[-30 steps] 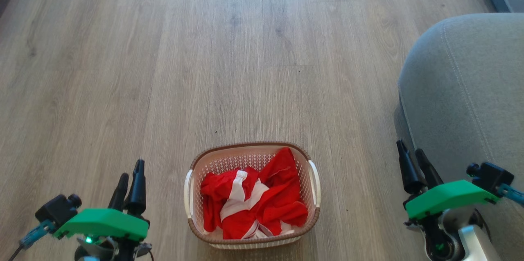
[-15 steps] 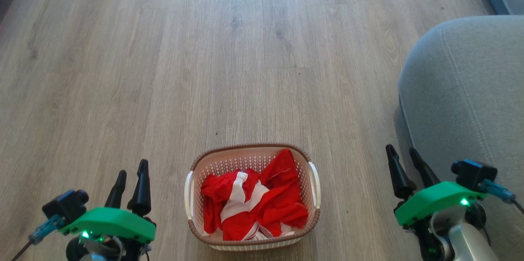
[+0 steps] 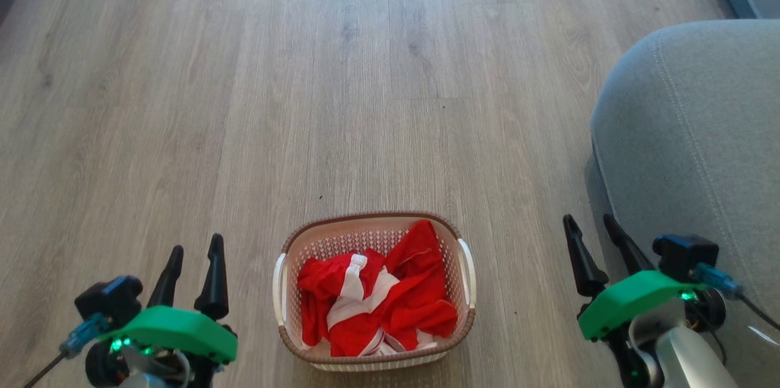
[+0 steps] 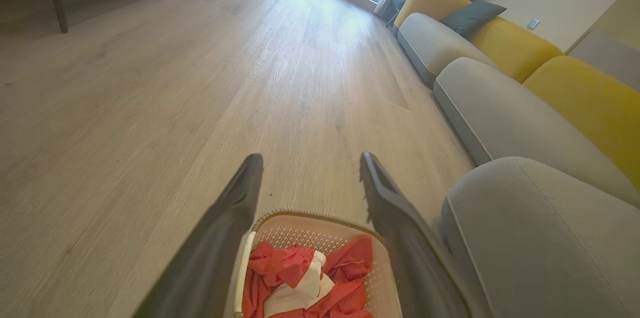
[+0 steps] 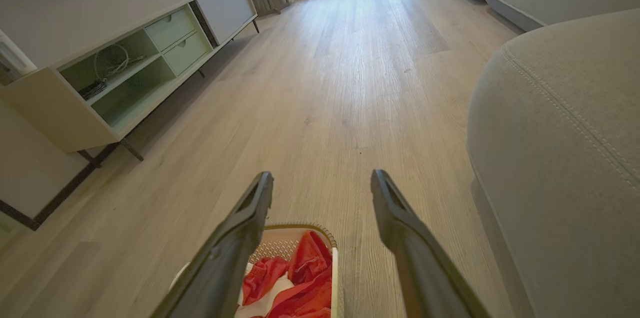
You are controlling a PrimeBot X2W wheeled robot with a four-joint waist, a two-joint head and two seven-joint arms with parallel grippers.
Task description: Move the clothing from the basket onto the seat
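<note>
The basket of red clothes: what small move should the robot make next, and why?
Probably swing the right tool left and down over the red clothing. That tool stands open and empty beside the basket, the clothing lies bunched inside it, and the seat is on the robot's right, nearest that arm.

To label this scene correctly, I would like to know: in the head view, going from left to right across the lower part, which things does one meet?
left gripper → basket → right gripper → seat
</note>
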